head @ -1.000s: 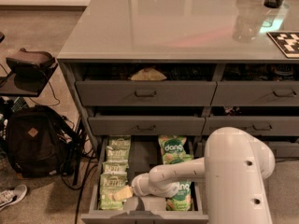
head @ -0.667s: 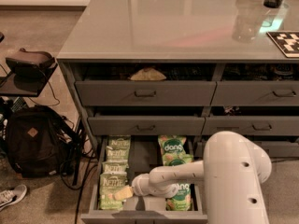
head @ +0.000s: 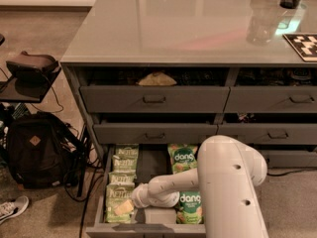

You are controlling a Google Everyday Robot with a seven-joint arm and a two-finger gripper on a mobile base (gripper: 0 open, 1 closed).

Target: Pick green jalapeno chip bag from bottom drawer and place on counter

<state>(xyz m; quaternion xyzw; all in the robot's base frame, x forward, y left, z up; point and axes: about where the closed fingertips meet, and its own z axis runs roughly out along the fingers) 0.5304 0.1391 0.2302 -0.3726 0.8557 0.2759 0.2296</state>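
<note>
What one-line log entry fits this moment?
stage: pick | gripper: in drawer, at chip bag | counter: no bag yet

Gripper (head: 127, 202) — low in bottom drawer (head: 148, 229)

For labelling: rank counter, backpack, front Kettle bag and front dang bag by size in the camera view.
counter
backpack
green jalapeno chip bag and front dang bag: alike, unranked
The gripper is in the bottom drawer, beside that chip bag.

A black backpack (head: 37, 150) sits near (probably) a white sneaker (head: 12, 208).
</note>
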